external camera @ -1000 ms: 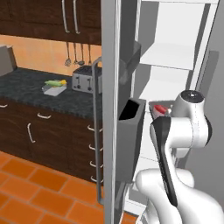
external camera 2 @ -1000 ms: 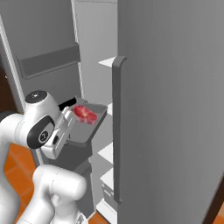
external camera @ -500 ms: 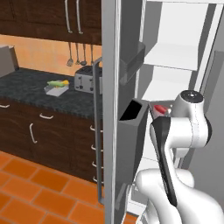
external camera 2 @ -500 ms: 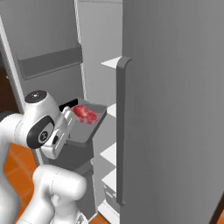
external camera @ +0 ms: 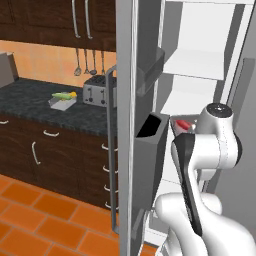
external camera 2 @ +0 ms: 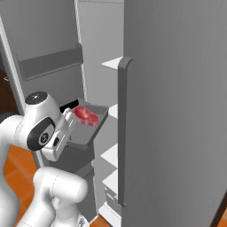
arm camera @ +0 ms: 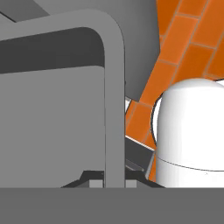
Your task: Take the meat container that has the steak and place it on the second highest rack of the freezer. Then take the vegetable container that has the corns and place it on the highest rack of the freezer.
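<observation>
Matt grey, seemingly plastic meat container (external camera 2: pixel 91 128); speckled stone-like counter (external camera: pixel 45 107)

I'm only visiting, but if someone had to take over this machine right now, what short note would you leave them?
Gripper: shut on the rim of the meat tray, held up in front of the open freezer.
Steak: lying in that tray.
Corn tray: on the dark counter beside the toaster, both cobs in it, untouched.
Done: meat tray picked up and brought to the freezer.
Left: set it on the second-highest shelf, then fetch the corn tray and put it on the top shelf.
</observation>
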